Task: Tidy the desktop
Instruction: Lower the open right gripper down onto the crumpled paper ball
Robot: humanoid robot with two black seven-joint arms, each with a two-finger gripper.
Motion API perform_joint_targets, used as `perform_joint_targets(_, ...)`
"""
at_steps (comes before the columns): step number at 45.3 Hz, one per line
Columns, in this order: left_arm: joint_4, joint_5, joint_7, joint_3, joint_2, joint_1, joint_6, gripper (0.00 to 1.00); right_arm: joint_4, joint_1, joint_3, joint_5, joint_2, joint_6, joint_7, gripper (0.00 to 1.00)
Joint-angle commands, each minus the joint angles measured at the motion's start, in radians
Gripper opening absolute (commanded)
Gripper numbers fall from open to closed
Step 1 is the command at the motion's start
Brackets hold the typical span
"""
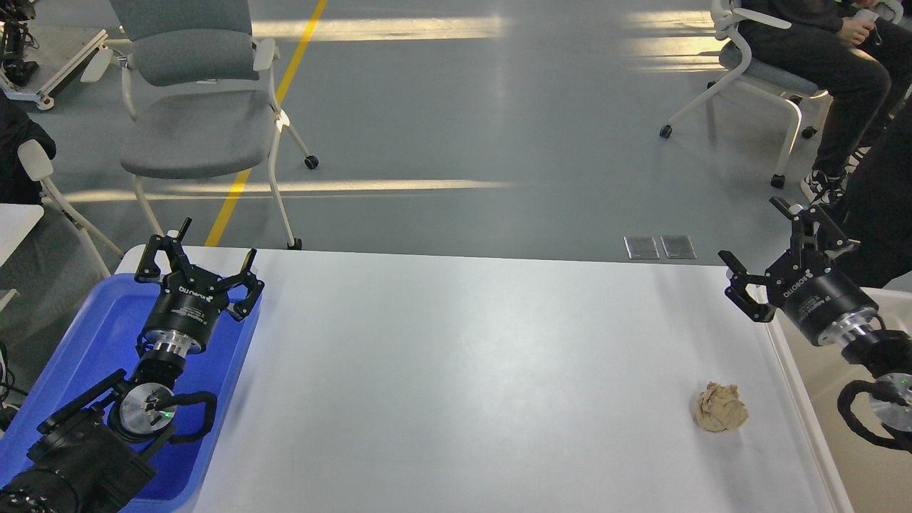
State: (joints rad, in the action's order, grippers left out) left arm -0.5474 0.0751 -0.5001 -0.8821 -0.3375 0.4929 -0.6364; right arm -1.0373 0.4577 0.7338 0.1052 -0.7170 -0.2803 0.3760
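The white desktop [463, 370] fills the lower middle of the head view. A crumpled tan paper ball [721, 407] lies on it near its right edge. My left gripper [197, 265] is open and empty above the far end of the blue tray [85, 335] at the left. My right gripper [776, 246] is open and empty, above the far corner of the beige-white bin [855, 470] at the right, well beyond and right of the paper ball.
A grey chair [196, 107] stands on the floor beyond the table's far left corner. A seated person [819, 43] on another chair is at the far right. A dark-clothed figure [883, 206] stands close behind my right gripper.
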Motion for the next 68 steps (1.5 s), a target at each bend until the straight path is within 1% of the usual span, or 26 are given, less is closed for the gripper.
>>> perform_joint_targets(1,0.000,0.000,0.000,0.000,0.000,0.000,0.000,1.00,-0.021,0.016,-0.083,0.292,-0.125,-0.062,-0.040,1.00)
perform_joint_targets(6,0.000,0.000,0.000,0.000,0.000,0.001,0.000,1.00,-0.032,0.053,-0.165,0.407,-0.199,-0.095,-0.042,1.00)
perform_joint_targets(14,0.001,0.000,0.000,0.000,0.000,0.001,0.000,1.00,-0.044,0.156,-0.258,0.455,-0.260,-0.105,-0.039,1.00)
perform_joint_targets(19,0.000,0.000,0.000,0.000,0.000,0.001,-0.002,1.00,-0.124,0.202,-0.339,0.647,-0.312,-0.103,-0.046,1.00)
perform_joint_targets(22,0.000,0.000,0.000,0.000,0.000,0.001,-0.002,1.00,-0.187,0.216,-0.370,0.778,-0.326,-0.091,-0.072,1.00)
perform_joint_targets(27,0.000,0.000,0.000,0.000,0.000,0.001,-0.002,1.00,-0.257,0.214,-0.383,0.896,-0.341,-0.085,-0.123,1.00)
perform_joint_targets(33,0.000,0.000,0.000,0.000,0.000,0.001,-0.002,1.00,-0.289,0.213,-0.406,1.054,-0.340,-0.080,-0.160,1.00)
perform_joint_targets(38,0.001,0.000,0.000,0.000,0.000,0.001,-0.002,1.00,-0.306,0.222,-0.432,1.156,-0.331,-0.080,-0.221,1.00)
perform_joint_targets(40,0.000,0.000,0.000,0.000,0.000,0.001,-0.002,1.00,-0.305,0.225,-0.441,1.180,-0.328,-0.074,-0.229,1.00)
perform_joint_targets(42,0.000,0.000,0.000,0.000,0.000,0.001,-0.002,1.00,-0.305,0.222,-0.455,1.212,-0.326,-0.051,-0.229,1.00)
perform_joint_targets(45,0.000,0.000,0.000,0.000,0.000,0.001,-0.002,1.00,-0.308,0.219,-0.485,1.313,-0.323,0.016,-0.229,1.00)
perform_joint_targets(49,0.000,0.000,0.000,0.000,0.000,0.001,-0.003,1.00,-0.297,0.223,-0.533,1.479,-0.295,0.156,-0.229,1.00)
perform_joint_targets(53,0.000,0.000,0.000,0.000,0.000,0.001,-0.003,1.00,-0.270,0.211,-0.563,1.493,-0.283,0.272,-0.227,1.00)
perform_joint_targets(57,0.000,0.000,0.000,0.000,0.000,0.001,-0.003,1.00,-0.274,0.205,-0.600,1.481,-0.279,0.296,-0.227,1.00)
perform_joint_targets(64,0.000,0.000,0.000,0.002,0.000,0.001,-0.003,1.00,-0.314,0.181,-0.614,1.462,-0.274,0.302,-0.227,1.00)
perform_joint_targets(68,0.000,-0.001,0.000,0.000,0.000,0.001,-0.003,1.00,-0.285,0.164,-0.603,1.459,-0.222,0.308,-0.227,1.00)
